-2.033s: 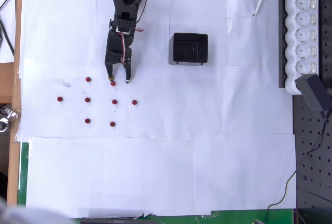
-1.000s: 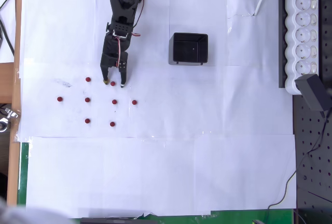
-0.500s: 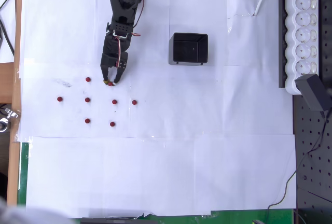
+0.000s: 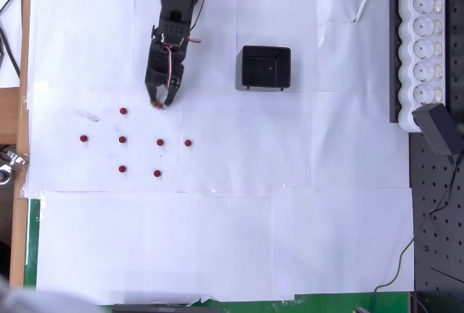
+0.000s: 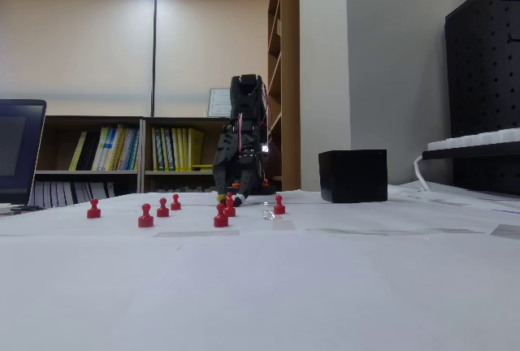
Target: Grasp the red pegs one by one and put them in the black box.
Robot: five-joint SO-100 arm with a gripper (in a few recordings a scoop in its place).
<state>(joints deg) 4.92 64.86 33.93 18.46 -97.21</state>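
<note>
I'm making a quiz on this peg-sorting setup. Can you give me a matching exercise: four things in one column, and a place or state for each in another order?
Things:
1. pincer
2. black box
3. power strip
4. red pegs on the paper

Places or states, going by the overhead view:
A. along the right edge
B. shut on a red peg
C. scattered left of centre, below the arm
D. right of the arm, nothing visible inside it

Pairs: 1-B, 2-D, 3-A, 4-C
</note>
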